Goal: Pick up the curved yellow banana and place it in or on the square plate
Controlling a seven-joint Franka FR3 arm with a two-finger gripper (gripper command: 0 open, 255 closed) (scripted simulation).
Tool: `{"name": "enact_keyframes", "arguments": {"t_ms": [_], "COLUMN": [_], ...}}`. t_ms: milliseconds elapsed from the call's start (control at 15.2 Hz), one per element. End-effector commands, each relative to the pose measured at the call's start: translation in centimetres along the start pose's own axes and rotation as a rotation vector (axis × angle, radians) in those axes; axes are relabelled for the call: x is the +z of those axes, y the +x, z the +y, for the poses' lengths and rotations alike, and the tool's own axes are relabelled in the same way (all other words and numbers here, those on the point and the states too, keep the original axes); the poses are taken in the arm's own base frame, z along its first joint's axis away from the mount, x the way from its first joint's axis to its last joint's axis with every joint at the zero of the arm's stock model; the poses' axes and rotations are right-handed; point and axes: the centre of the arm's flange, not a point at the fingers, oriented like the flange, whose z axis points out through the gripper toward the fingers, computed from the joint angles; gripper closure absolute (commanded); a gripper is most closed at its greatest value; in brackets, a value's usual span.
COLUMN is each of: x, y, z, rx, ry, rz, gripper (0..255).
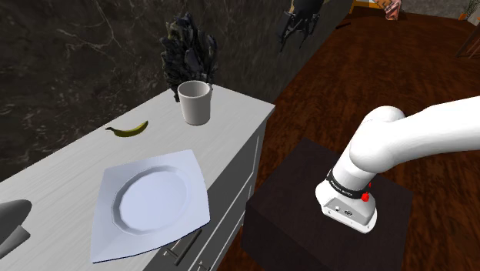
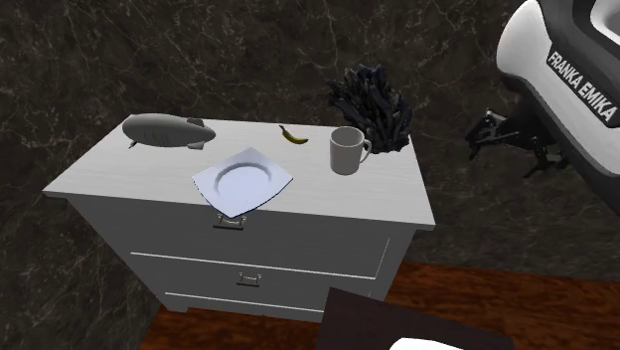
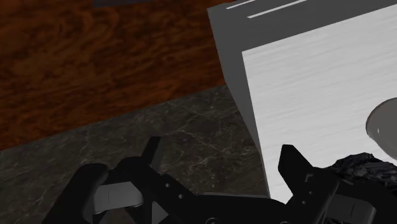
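While fingers (image 3: 296,168) stand apart — banana (image 1: 128,129) near plate (image 1: 108,231)

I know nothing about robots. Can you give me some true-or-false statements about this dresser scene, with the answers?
The banana lies on the square plate. False: it lies on the dresser top, apart from the plate.
The white mug stands upright. True.
The pincer grips the banana. False: its fingers stand apart with nothing between them.
The plate holds nothing. True.
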Motion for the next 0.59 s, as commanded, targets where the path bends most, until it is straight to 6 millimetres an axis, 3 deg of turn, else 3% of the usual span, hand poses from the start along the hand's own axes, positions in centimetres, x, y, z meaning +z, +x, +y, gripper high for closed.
{"name": "enact_keyframes", "arguments": {"t_ms": [0,528], "x": [0.0,2.2], "y": [0.0,-4.8], "z": [0.0,-9.6], "rx": [0.0,0.286], "ry": [0.0,-0.035], "rz": [0.0,-0.002], "gripper": [0,0]}}
